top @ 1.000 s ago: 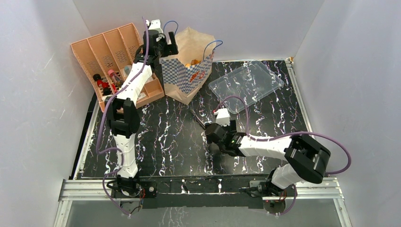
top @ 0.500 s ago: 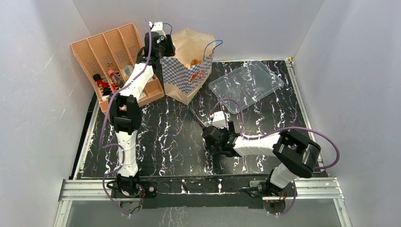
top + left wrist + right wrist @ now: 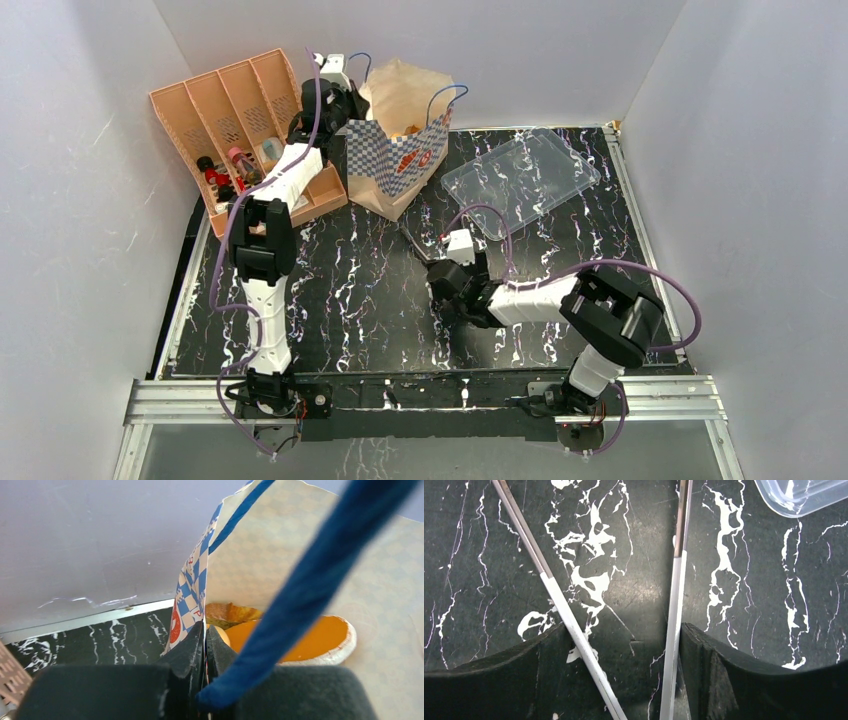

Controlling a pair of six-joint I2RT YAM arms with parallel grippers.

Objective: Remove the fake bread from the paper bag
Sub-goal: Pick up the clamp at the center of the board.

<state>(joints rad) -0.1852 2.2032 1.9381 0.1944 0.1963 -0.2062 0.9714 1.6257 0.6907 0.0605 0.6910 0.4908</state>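
Black, white-veined marble surface (image 3: 340, 290) between pale walls, creased kraft paper bag (image 3: 395, 165) with a blue-checkered band stood at the back, smooth orange-topped fake bread (image 3: 312, 639) lay inside it, left jaws pinched shut on the bag's rim, right jaws spread wide astride thin metal tongs (image 3: 677, 580).

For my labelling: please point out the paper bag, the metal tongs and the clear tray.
paper bag (image 3: 395, 165): top view, checkered front.
metal tongs (image 3: 677, 580): right wrist view, one blade.
clear tray (image 3: 520, 172): top view, bare middle.
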